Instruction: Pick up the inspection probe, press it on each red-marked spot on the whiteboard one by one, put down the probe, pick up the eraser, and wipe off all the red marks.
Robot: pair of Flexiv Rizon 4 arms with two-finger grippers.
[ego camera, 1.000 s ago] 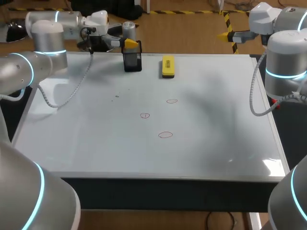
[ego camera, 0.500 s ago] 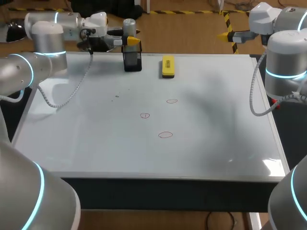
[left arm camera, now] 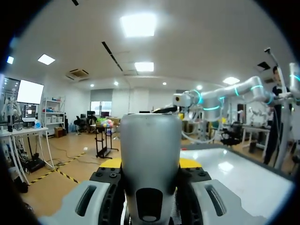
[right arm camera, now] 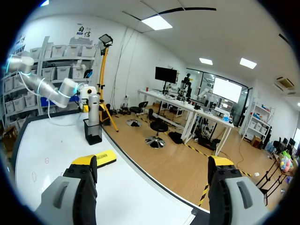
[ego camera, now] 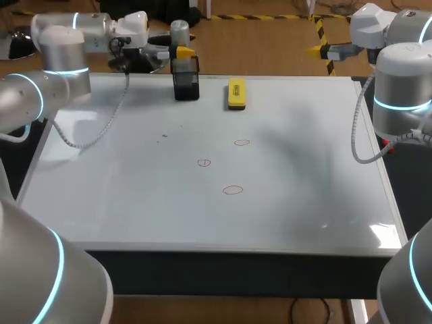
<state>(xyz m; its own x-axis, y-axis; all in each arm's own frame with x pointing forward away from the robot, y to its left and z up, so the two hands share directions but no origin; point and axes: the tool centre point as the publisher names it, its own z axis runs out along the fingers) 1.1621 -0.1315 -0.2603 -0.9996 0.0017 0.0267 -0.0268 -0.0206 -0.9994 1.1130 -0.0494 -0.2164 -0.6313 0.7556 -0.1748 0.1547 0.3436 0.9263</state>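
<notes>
Head view: my left gripper (ego camera: 181, 52) is clamping the inspection probe (ego camera: 179, 31) at 12 o'clock, over the black holder (ego camera: 186, 86); the eraser (ego camera: 235, 93) is lying beside that, right gripper (right arm camera: 152, 164) gaping wide.

Readable Chinese characters on the wall above the shelves.

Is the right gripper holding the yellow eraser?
No, the eraser lies on the whiteboard while the right gripper hangs open, empty.

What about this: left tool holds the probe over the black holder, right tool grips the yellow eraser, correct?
One slip: the head view shows the yellow eraser lying on the whiteboard; the right tool is open and empty. The rest holds.
</notes>
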